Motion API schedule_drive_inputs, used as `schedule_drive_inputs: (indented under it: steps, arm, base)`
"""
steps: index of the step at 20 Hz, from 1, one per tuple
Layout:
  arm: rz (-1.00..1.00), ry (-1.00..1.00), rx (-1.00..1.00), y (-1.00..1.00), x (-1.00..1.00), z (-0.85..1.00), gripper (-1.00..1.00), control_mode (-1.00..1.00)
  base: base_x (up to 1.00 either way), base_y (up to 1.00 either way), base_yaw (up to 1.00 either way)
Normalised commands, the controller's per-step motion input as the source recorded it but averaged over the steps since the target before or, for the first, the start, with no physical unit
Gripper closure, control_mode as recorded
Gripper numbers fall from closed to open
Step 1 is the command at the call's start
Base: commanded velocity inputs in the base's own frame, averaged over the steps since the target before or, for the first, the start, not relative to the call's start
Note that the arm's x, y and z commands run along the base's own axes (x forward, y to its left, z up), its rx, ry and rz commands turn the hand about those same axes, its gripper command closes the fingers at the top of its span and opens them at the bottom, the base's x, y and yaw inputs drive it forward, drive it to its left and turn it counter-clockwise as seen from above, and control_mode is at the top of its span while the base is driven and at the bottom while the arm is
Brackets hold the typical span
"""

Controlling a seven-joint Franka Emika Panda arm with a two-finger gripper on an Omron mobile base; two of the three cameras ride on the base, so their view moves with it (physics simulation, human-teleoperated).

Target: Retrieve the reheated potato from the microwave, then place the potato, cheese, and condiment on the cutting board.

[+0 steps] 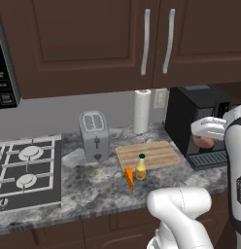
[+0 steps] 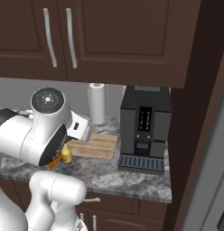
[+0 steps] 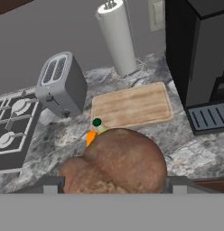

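My gripper (image 1: pixel 205 139) is shut on the potato (image 1: pixel 205 142), a brown lump held in the air in front of the black coffee machine, to the right of the cutting board (image 1: pixel 147 154). In the hand view the potato (image 3: pixel 118 162) bulges between the finger tips, and the tan board (image 3: pixel 132 106) lies bare on the counter beyond it. The yellow condiment (image 1: pixel 141 168) bottle and the orange cheese (image 1: pixel 129 178) wedge stand on the counter just off the board's near left corner. The microwave (image 1: pixel 3 73) shows at the far left edge.
A silver toaster (image 1: pixel 94 136) stands left of the board and a paper towel roll (image 1: pixel 142 111) stands behind it. The coffee machine (image 1: pixel 195 121) blocks the right side. A stove (image 1: pixel 25 170) fills the counter's left. Dark cabinets hang overhead.
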Motion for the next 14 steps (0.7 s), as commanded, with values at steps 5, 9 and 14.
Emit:
schedule_drive_inputs:
  steps: [5, 9, 14]
  arm:
    - [0.0, 0.0, 0.0, 0.0, 0.0, 0.0, 1.0, -1.0]
    - [0.01, 0.0, -0.06, 0.03, 0.11, -0.04, 1.0, -1.0]
    - [0.03, 0.0, -0.14, 0.0, 0.48, -0.24, 1.0, -1.0]
  base:
    - [0.0, 0.0, 0.0]
    - [0.0, 0.0, 0.0]
    - [0.0, 0.0, 0.0]
